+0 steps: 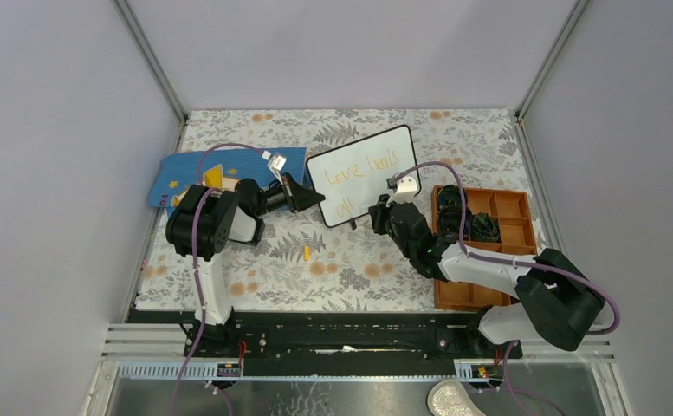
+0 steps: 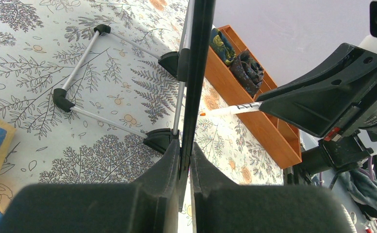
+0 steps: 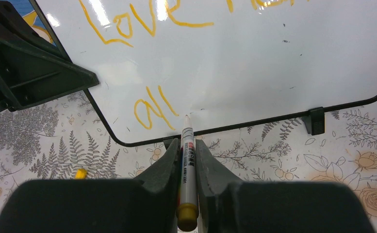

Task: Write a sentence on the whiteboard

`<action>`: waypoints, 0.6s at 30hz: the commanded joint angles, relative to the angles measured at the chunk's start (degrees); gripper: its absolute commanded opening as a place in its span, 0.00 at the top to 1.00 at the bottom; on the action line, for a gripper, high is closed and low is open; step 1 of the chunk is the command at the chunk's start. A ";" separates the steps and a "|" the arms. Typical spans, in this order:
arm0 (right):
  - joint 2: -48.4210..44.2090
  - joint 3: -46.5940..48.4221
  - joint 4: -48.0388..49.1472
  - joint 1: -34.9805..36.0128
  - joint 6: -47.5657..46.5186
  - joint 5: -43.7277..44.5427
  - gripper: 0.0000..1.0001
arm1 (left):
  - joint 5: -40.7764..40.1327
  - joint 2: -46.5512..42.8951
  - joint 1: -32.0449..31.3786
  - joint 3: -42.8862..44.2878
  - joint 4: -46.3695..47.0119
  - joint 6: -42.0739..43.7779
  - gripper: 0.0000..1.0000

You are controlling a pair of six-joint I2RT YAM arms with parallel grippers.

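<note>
Whiteboard: the whiteboard (image 1: 363,173) stands tilted near the middle of the counter, propped on a wire stand (image 2: 79,63) with black feet; its glossy face is turned towards the arms.
Sentence: the sentence (image 1: 350,173) is in thin orange strokes on two lines; the upper line begins "Love", the lower one so far reads "all" (image 3: 150,111); the rest of the upper line is cut off in the right wrist view.
Left hand: the left hand (image 2: 185,155) is pinched nearly closed on the board's left edge, the black frame squeezed between its fingers; it sits just beside the blue mat (image 1: 185,173) at the counter's left rear.
Right hand: the right hand (image 3: 187,145) is clamped narrowly round a white marker (image 3: 188,155), the orange butt end towards the wrist; the tip lies at the board's face just right of "all", near the bottom edge; whether it truly touches I cannot tell.
Tray: an orange compartment tray (image 1: 530,227) lies along the counter's right edge, dark rolled cloths (image 1: 486,227) in its far compartments.
Cap: a small orange cap (image 1: 306,252) lies on the floral cloth, near the board's lower left corner.
</note>
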 commanded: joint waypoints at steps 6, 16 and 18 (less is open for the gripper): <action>1.84 3.25 3.42 -0.49 0.41 3.10 1.00 | 1.11 0.62 -0.85 -0.28 -3.88 -0.02 1.00; 3.44 3.94 4.09 -0.41 0.43 3.83 1.00 | 1.11 0.40 -0.85 -0.27 -4.26 0.24 1.00; 3.74 3.99 4.25 -0.46 0.53 4.03 1.00 | 1.10 0.35 -0.85 -0.35 -4.30 0.30 1.00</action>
